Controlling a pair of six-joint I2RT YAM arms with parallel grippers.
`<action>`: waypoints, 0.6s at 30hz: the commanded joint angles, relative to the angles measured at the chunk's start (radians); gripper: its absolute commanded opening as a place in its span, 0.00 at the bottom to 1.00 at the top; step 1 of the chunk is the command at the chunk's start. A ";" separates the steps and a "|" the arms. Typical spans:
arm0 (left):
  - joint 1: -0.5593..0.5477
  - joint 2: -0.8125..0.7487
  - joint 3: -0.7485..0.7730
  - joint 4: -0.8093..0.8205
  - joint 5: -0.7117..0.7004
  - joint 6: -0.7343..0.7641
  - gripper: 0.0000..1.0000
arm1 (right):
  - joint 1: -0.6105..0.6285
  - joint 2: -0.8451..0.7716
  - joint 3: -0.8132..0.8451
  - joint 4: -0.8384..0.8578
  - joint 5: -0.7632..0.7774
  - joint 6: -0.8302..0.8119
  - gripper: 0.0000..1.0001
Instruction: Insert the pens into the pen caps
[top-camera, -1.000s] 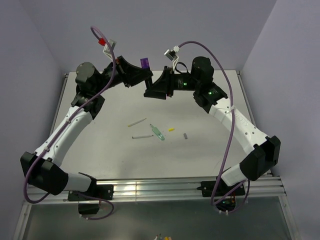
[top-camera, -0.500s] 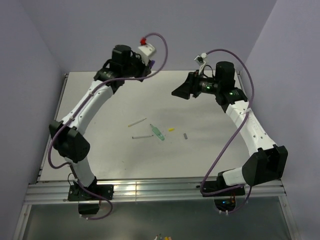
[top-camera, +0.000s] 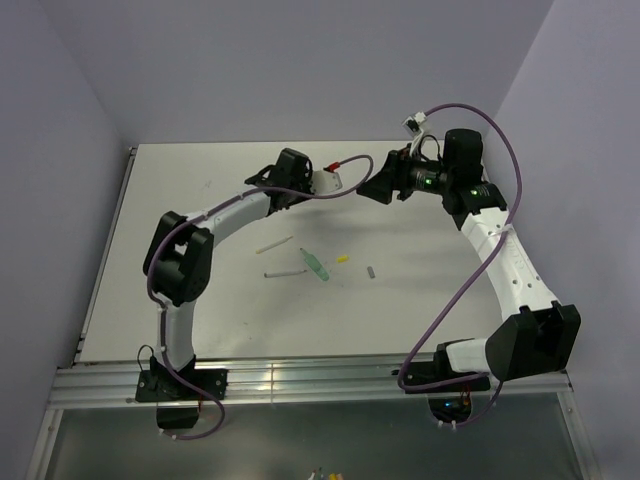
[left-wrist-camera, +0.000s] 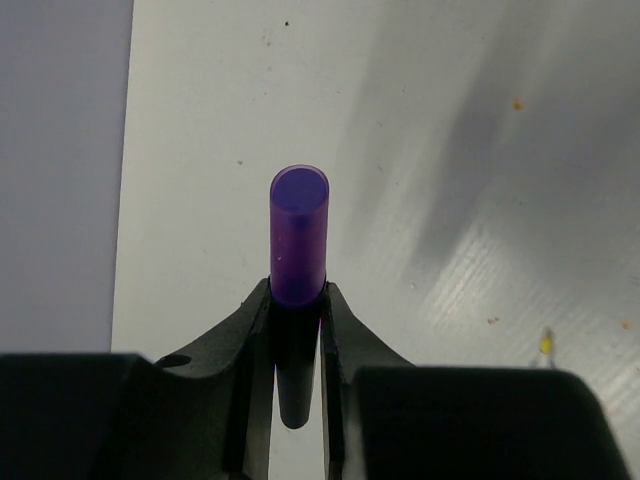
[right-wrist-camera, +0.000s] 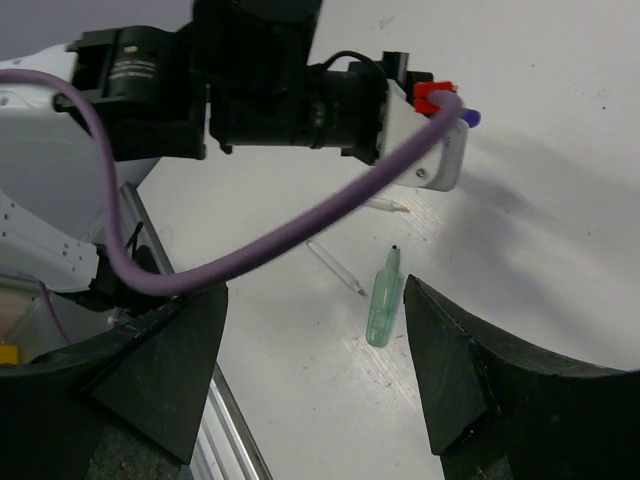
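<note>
My left gripper (left-wrist-camera: 297, 285) is shut on a black pen (left-wrist-camera: 291, 370) whose far end carries the purple cap (left-wrist-camera: 299, 235); it hangs over the back of the table (top-camera: 180, 200). In the top view the left gripper (top-camera: 322, 180) faces the right gripper (top-camera: 368, 190) across a small gap. The right gripper (right-wrist-camera: 315, 290) is open and holds nothing. On the table lie a translucent green pen (top-camera: 315, 264) (right-wrist-camera: 383, 300), a grey-white pen (top-camera: 283, 272) (right-wrist-camera: 335, 266), a pale yellow-white pen (top-camera: 275, 243), a yellow cap (top-camera: 343, 259) (left-wrist-camera: 546, 343) and a grey cap (top-camera: 371, 271).
The left arm's wrist (right-wrist-camera: 290, 80) and its purple cable (right-wrist-camera: 250, 255) fill the top of the right wrist view. Purple walls (top-camera: 60, 120) close in the table on three sides. A metal rail (top-camera: 300, 375) runs along the near edge.
The right gripper has opened and drawn back to the right. The left arm has folded in and swung its gripper, still holding the capped black pen, down toward the table's back middle.
</note>
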 joint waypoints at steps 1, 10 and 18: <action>-0.006 0.068 0.033 0.128 -0.044 0.125 0.04 | -0.004 -0.030 0.000 0.019 0.018 -0.026 0.79; 0.008 0.206 0.100 0.198 -0.022 0.170 0.06 | -0.044 -0.059 -0.003 -0.016 0.020 -0.055 0.80; 0.029 0.309 0.180 0.206 0.004 0.217 0.07 | -0.053 -0.056 0.012 -0.182 0.003 -0.168 0.86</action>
